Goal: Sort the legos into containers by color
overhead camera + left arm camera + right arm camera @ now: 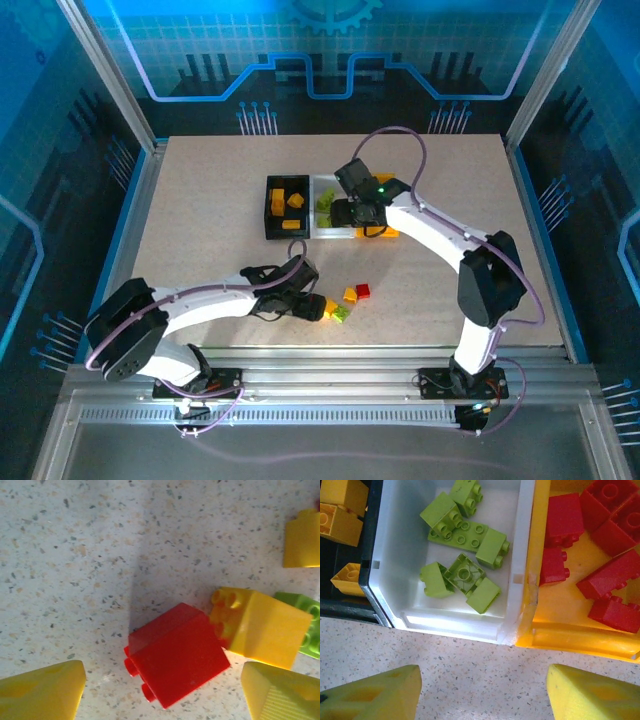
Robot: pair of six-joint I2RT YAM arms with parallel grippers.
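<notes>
Against yellow lego (260,630), red lego (175,655), studs lower-left

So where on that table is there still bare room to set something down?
Free: the table left of the black bin, the strip behind the white bin and yellow-orange bin, and the front patch right of the loose bricks. Crowded: those three bins, walls touching, by the right gripper, and the bricks bunched at the left gripper.

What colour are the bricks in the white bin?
Lime green: the bricks in the white bin show best in the right wrist view.
</notes>
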